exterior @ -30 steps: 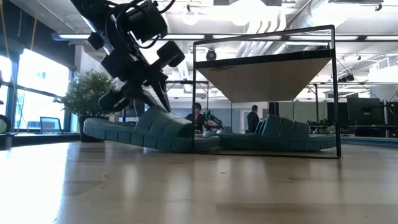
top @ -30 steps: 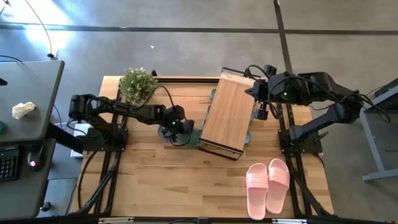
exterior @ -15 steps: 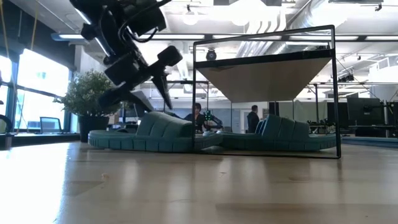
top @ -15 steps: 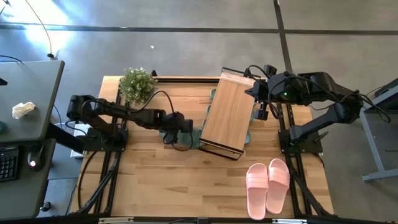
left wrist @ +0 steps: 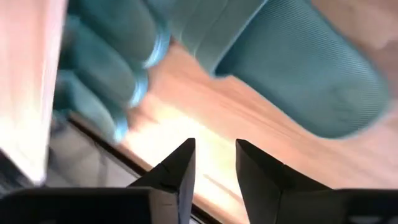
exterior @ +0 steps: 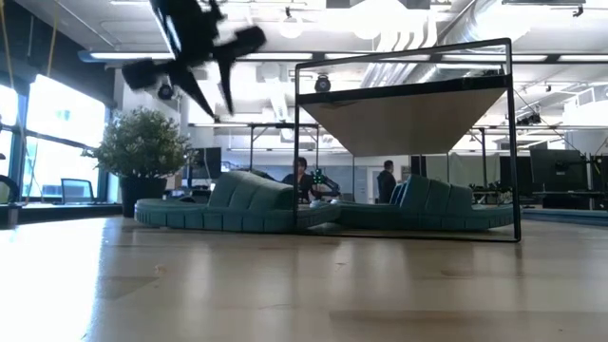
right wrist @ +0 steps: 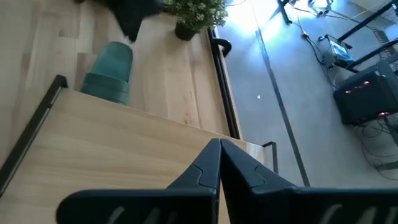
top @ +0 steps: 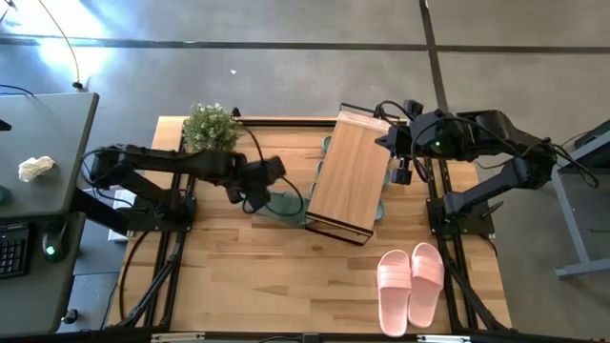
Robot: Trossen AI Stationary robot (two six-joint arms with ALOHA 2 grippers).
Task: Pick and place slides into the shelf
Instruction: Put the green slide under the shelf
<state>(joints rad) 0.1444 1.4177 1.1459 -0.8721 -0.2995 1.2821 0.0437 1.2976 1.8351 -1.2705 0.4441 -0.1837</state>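
Observation:
A green slide (top: 284, 203) lies flat on its sole on the table, its toe end under the left side of the shelf (top: 350, 178) and its heel sticking out. In the low view this slide (exterior: 228, 202) sits left of another green slide (exterior: 439, 206), which rests under the shelf. My left gripper (top: 250, 197) hangs open above the slide's heel and clear of it (exterior: 211, 90); nothing is between its fingers (left wrist: 214, 158). My right gripper (top: 398, 170) is shut and hovers at the shelf's right edge (right wrist: 219, 162). A pink pair (top: 411, 284) lies side by side near the table's front right.
A potted plant (top: 210, 129) stands at the far left of the table, close behind my left arm. Bare tabletop (top: 238, 276) lies in front of the shelf toward the near edge. People show in the room beyond the table (exterior: 302, 176).
My left gripper has let go of the green slide, opened, risen well above it, drawn back toward the table's left and rolled. The slide's raised heel has dropped, so it now lies flat with its toe under the shelf.

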